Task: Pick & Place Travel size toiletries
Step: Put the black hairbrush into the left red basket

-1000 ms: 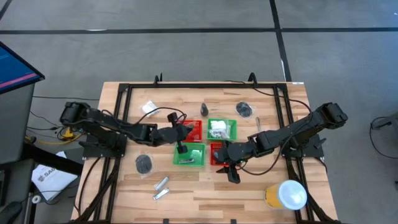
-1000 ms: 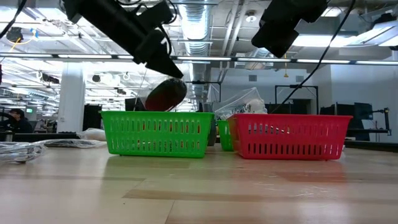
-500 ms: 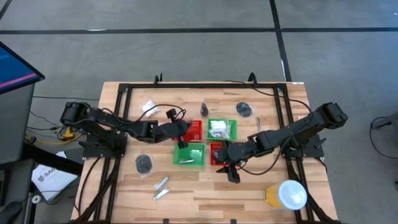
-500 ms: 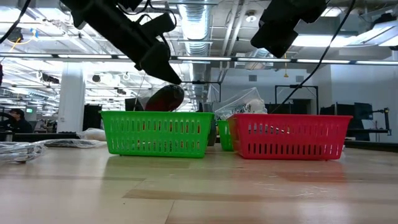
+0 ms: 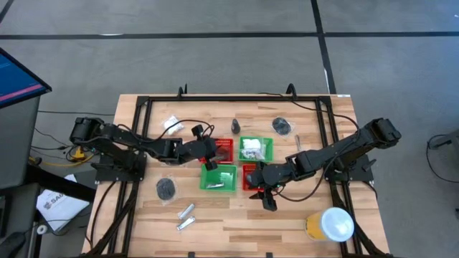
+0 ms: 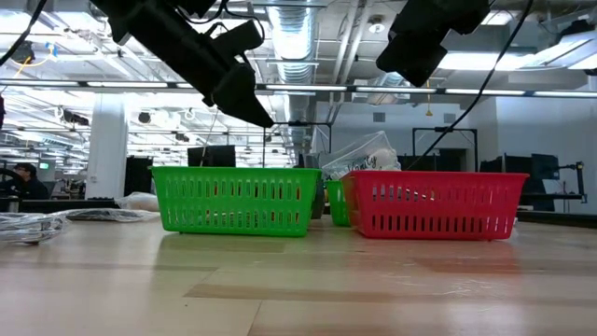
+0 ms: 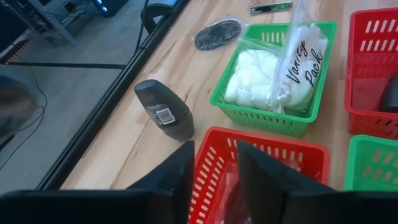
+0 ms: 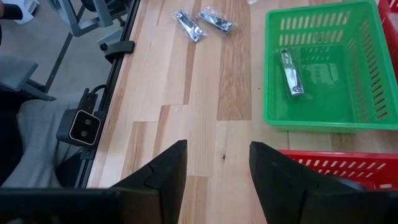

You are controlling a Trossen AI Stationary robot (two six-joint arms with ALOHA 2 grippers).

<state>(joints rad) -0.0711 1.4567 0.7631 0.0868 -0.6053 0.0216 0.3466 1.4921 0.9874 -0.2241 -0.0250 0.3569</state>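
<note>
Left wrist view: bottle [image 7: 165, 110] beyond left gripper [image 7: 214, 168], apparently apart.

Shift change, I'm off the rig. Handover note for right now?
Left gripper: open, empty, over the back red basket.
Right gripper: open, empty, over bare wood by the front red basket.
Done: white packet in back green basket; silver tube in front green basket.
Left: dark bottle, two coils, packet, two tubes.

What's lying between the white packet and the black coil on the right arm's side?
A dark mini bottle lies on the wood between white packet and black coil, seen in the high view.
</note>
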